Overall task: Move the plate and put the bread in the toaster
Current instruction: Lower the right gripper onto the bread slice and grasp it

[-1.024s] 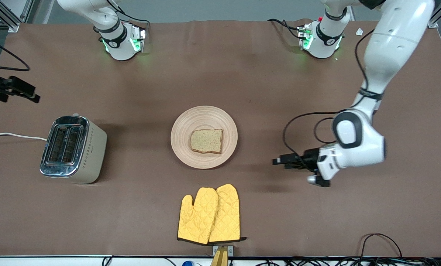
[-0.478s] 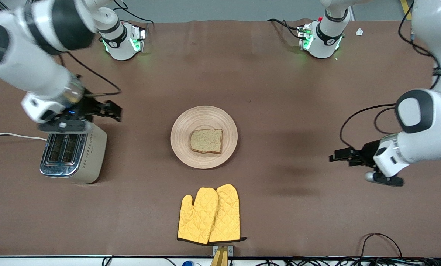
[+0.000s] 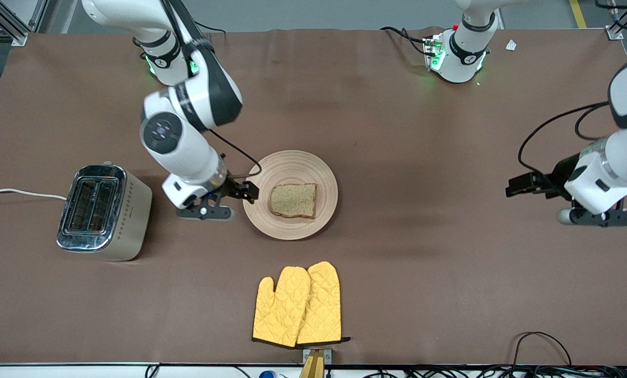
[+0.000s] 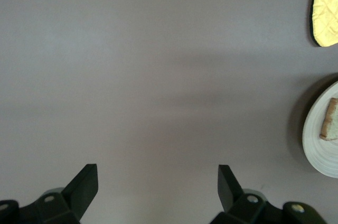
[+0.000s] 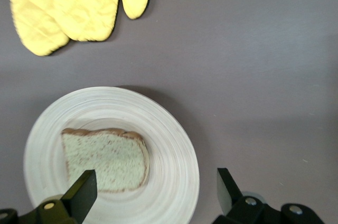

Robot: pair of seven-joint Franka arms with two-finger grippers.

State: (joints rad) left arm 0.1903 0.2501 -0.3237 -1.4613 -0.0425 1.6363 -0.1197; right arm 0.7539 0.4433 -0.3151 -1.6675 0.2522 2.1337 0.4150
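Observation:
The pale wooden plate (image 3: 288, 165) lies mid-table with the brown bread slice (image 3: 293, 200) on it. The toaster (image 3: 103, 210) stands toward the right arm's end, both slots empty. My right gripper (image 3: 249, 190) is open and empty over the plate's rim on the toaster side. In the right wrist view, the right gripper (image 5: 156, 195) straddles the plate (image 5: 171, 145) rim next to the bread (image 5: 103, 158). My left gripper (image 3: 517, 185) is open and empty over bare table toward the left arm's end. The left wrist view shows the left gripper (image 4: 157, 187) and the plate (image 4: 319, 150) far off.
A pair of yellow oven mitts (image 3: 297, 304) lies nearer to the front camera than the plate; they also show in the right wrist view (image 5: 63, 7). The toaster's white cord (image 3: 19, 192) runs off the table's end. Brown cloth covers the table.
My right arm has swung from over the toaster end to the plate's rim. My left arm has drawn back from the plate toward its own end of the table.

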